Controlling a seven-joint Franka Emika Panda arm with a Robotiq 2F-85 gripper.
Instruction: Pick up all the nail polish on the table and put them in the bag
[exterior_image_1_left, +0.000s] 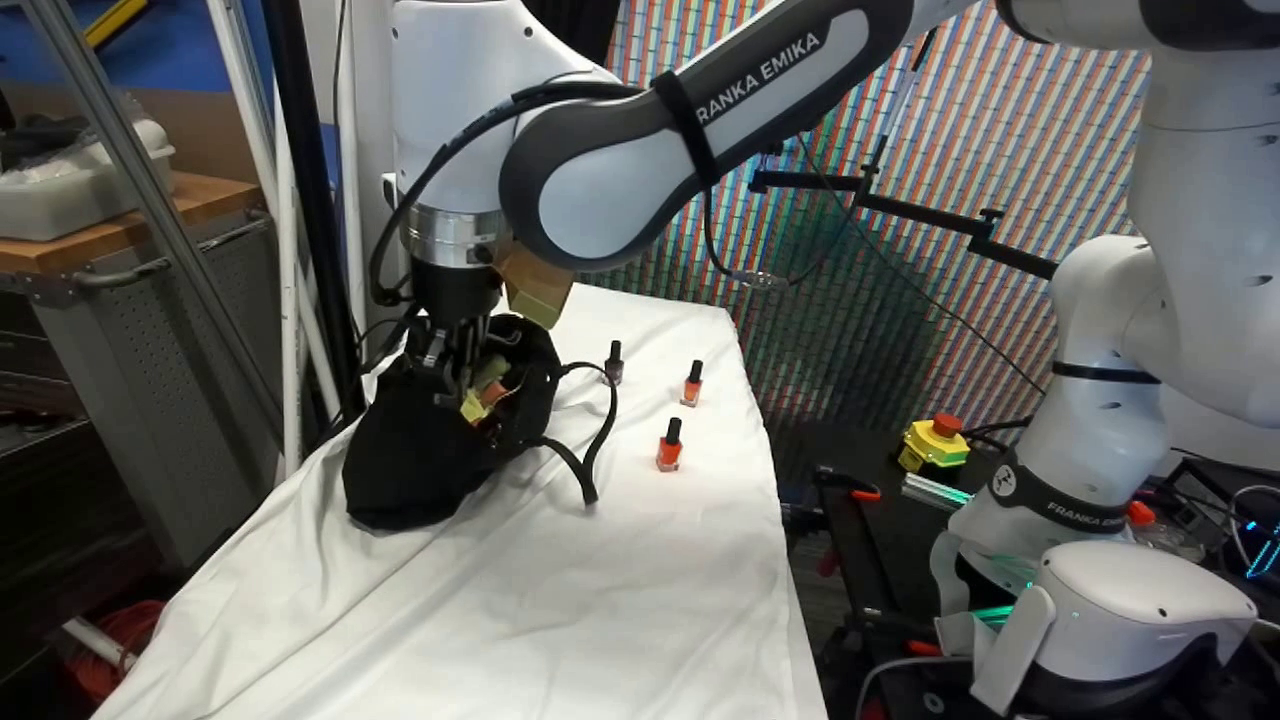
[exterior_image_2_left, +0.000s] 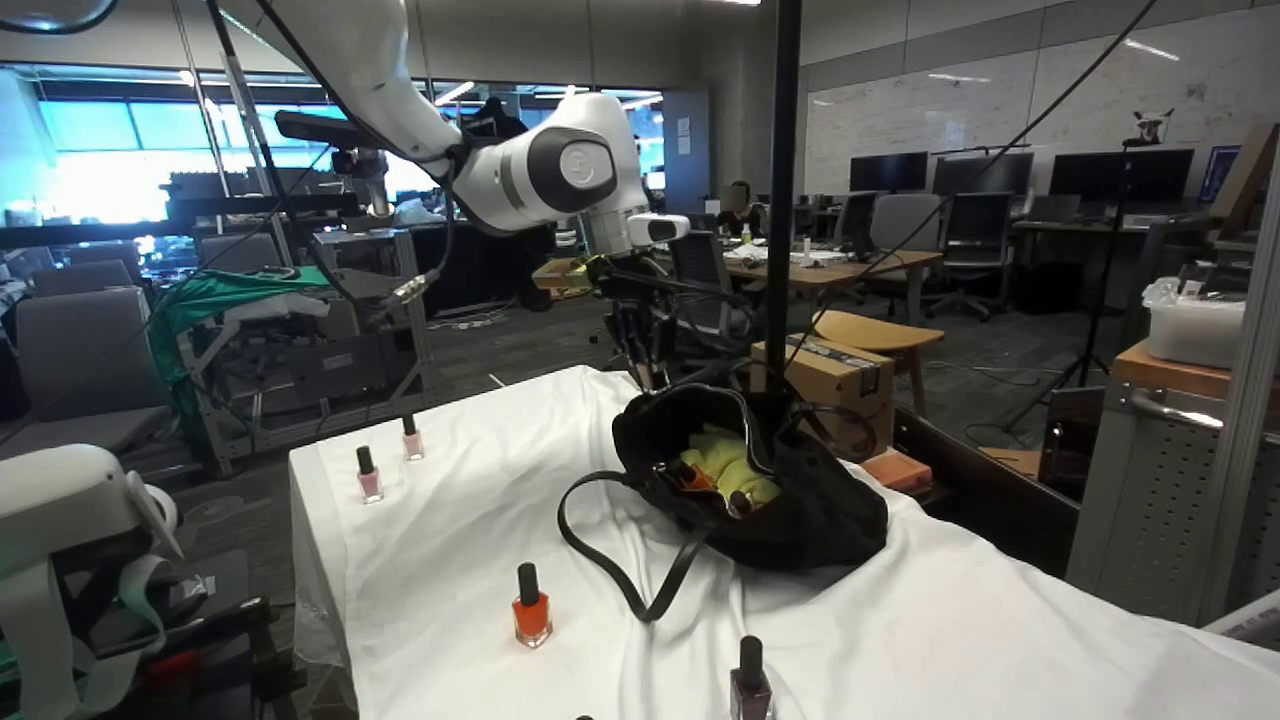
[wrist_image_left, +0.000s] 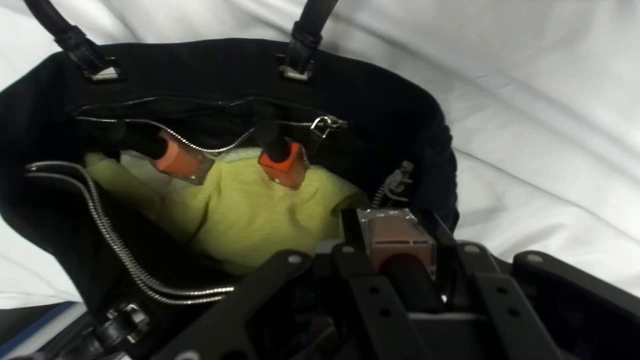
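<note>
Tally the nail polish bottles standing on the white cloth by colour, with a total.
2 pink nail polish bottles
2 orange nail polish bottles
1 dark purple nail polish bottle
Total: 5, taking the cap at an exterior view's bottom edge for an orange bottle's.

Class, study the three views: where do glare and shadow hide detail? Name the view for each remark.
In an exterior view, the bright glass windows are partly blown out and light streaks the white wall board; in an exterior view, the slumped black fabric bag shows little surface detail; in the wrist view, the black cap of the peach glass bottle lying in the bag fades into shadow.
</note>
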